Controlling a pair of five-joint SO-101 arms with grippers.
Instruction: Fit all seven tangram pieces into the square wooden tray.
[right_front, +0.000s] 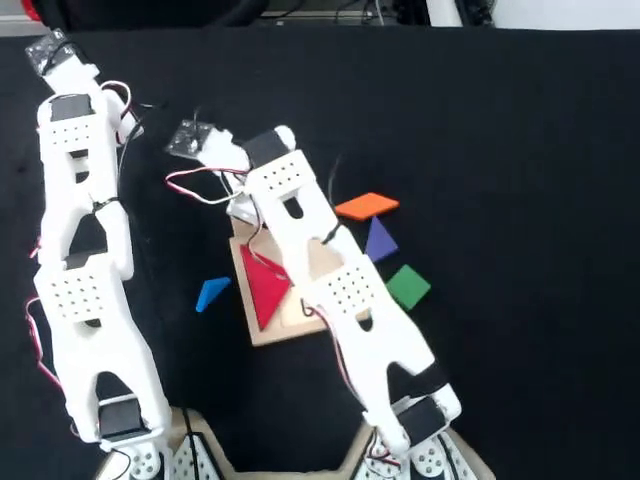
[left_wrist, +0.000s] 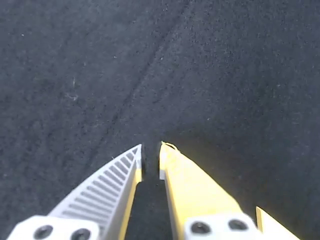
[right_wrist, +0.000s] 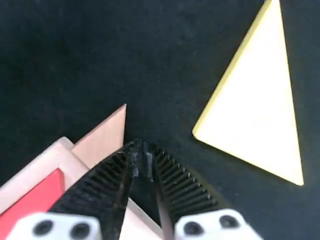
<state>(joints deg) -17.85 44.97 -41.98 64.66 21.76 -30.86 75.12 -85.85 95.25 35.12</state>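
Red triangle (right_front: 265, 285) lies inside the square wooden tray (right_front: 272, 336) on the black cloth (right_front: 500, 150). Blue piece (right_front: 212, 292), orange parallelogram (right_front: 366, 206), purple triangle (right_front: 379, 240) and green square (right_front: 408, 286) lie around it on the cloth. Right gripper (right_wrist: 144, 150) hangs at a tray corner, pinched together and empty, with a yellow triangle (right_wrist: 260, 105) near. Left gripper (left_wrist: 151, 160), tips almost touching and empty, is over bare cloth
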